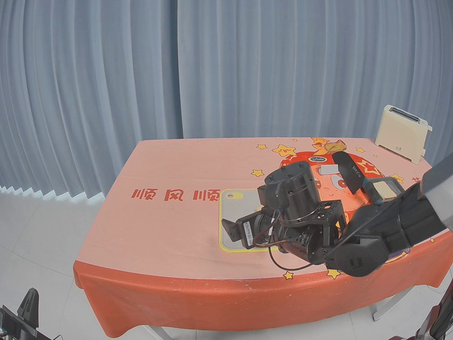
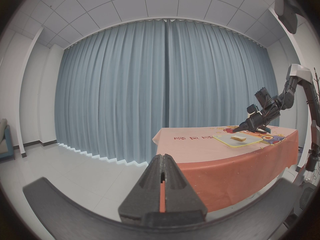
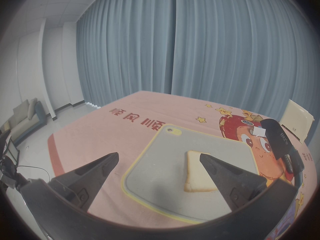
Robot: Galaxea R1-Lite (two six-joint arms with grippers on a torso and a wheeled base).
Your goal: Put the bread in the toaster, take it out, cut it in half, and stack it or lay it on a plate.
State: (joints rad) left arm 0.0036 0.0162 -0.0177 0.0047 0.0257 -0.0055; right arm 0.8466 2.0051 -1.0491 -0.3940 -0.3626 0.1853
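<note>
Bread: a pale square slice of bread (image 3: 197,174) with a tan crust lies flat on the board, whole, in one piece.
Cutting board: a grey cutting board (image 3: 156,170) with a yellow rim sits on the table toward its near edge, under the right arm.
Right gripper: the right gripper (image 3: 158,156) hangs just above the board – its two black fingers (image 3: 96,174) are spread wide with nothing between them, and one fingertip stands right beside the bread. I can't tell whether it touches the slice.
Left gripper: the left gripper (image 2: 162,160) hangs low over the floor, off the table's near left corner and well apart from it – its fingers are pressed together on nothing.
Toaster: a cream, boxy toaster (image 1: 402,133) stands at the far right corner of the table, well apart from the board.
Knife: a knife (image 1: 351,171) with a broad black blade lies on the cloth between the board and the toaster.
Table: a table (image 1: 165,166) under a salmon-orange cloth with red characters and a cartoon print.
Backdrop: a grey-blue pleated curtain (image 1: 141,48) hangs behind it.
</note>
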